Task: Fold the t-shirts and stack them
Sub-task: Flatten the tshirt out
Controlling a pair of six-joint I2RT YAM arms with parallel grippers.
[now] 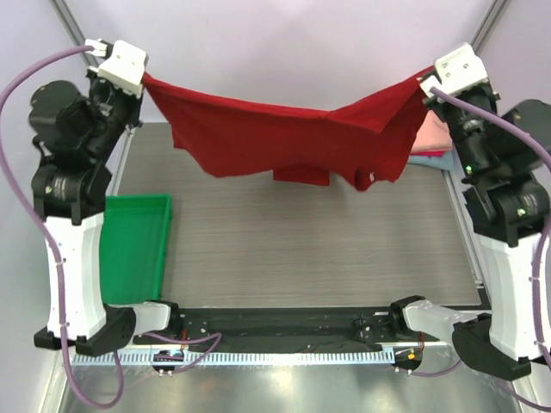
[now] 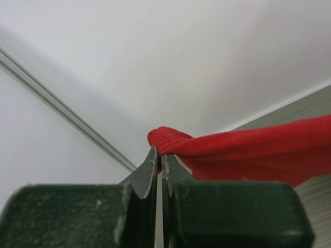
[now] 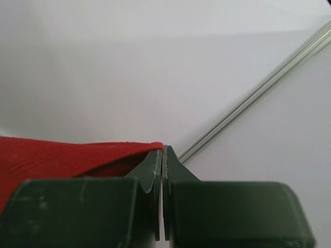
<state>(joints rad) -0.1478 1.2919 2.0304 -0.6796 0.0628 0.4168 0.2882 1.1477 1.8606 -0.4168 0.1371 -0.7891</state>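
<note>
T-shirt (image 1: 284, 138), deep red, hung between our left gripper (image 1: 145, 76) and right gripper (image 1: 424, 82), both clamped on its edges. We judged it not yet folded; finished shirts (image 1: 430, 139) lay below the right fingers.

The red shirt (image 1: 284, 138) was soft, matt cloth; the surface (image 1: 310, 258) looked like grey, fine-grained matt wood; the green tray (image 1: 138, 200) was smooth, faintly glossy plastic.

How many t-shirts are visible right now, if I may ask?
3: deep red shirt strung between left gripper and right gripper; folded pink shirt atop teal shirt, far right; more may be hidden.
</note>
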